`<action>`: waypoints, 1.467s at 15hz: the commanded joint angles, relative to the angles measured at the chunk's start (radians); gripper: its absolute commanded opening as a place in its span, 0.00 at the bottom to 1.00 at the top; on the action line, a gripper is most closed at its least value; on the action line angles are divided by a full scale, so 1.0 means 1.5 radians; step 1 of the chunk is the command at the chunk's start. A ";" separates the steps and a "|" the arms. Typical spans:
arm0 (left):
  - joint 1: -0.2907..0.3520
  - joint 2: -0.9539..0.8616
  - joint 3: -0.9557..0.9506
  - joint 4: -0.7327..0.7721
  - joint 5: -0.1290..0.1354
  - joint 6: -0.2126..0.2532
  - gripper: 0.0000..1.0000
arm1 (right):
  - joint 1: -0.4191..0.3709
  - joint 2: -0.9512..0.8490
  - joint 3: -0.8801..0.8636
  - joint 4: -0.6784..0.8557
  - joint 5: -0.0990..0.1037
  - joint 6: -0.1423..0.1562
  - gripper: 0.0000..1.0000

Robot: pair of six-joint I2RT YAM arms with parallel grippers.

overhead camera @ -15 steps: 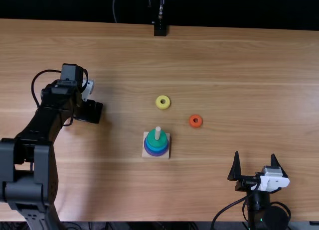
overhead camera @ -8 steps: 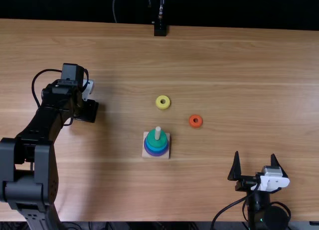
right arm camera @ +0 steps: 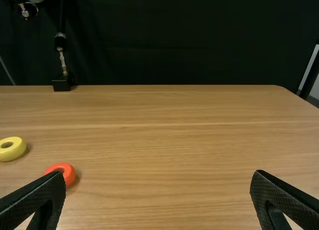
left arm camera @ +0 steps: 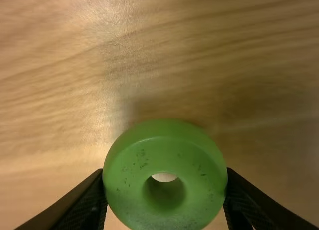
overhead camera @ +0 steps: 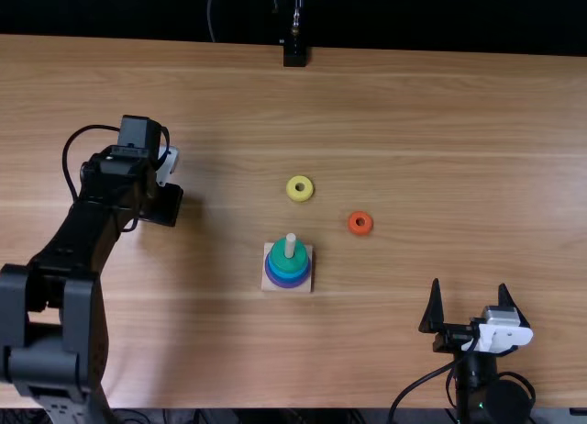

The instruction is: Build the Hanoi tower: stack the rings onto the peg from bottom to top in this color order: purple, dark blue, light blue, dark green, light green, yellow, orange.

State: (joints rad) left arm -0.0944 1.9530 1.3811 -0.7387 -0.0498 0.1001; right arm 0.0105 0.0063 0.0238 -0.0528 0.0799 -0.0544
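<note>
"Firstly, nearest?"
"Right gripper (overhead camera: pixel 470 284), three o'clock of the peg (overhead camera: pixel 290 244): spread wide, empty."
"Beyond?"
"Left gripper (left arm camera: pixel 164 173), ten o'clock: closed around light green ring (left arm camera: pixel 124 190). Centre hole over peg, level; seat on dark green ring (overhead camera: pixel 290 262), release."

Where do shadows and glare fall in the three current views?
Top view: a broad, soft shadow on the light brown wooden table, beside the black left arm; left wrist view: pale glare on the table, with darker shade near the light green ring; right wrist view: small shadows beside the yellow ring and orange ring.
</note>
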 commanded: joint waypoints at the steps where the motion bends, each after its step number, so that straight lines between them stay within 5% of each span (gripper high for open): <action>1: -0.026 -0.074 0.024 -0.028 -0.001 -0.007 0.00 | -0.008 -0.004 -0.006 0.003 0.006 -0.001 1.00; 3: -0.052 -0.121 0.044 -0.097 0.000 -0.015 0.00 | -0.008 -0.004 -0.006 0.003 0.006 -0.001 1.00; 6: -0.088 -0.171 0.080 -0.163 0.001 -0.102 0.00 | -0.009 -0.004 -0.006 0.003 0.004 -0.002 1.00; 13: -0.252 -0.198 0.209 -0.275 -0.001 -0.266 0.00 | -0.009 -0.004 -0.006 0.003 0.006 -0.001 1.00; 22: -0.367 -0.188 0.258 -0.297 -0.001 -0.353 0.00 | -0.009 -0.004 -0.006 0.003 0.004 -0.002 1.00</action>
State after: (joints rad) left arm -0.6373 1.6871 1.7348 -1.1828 -0.0483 -0.4007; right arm 0.0105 0.0063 0.0238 -0.0528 0.0799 -0.0540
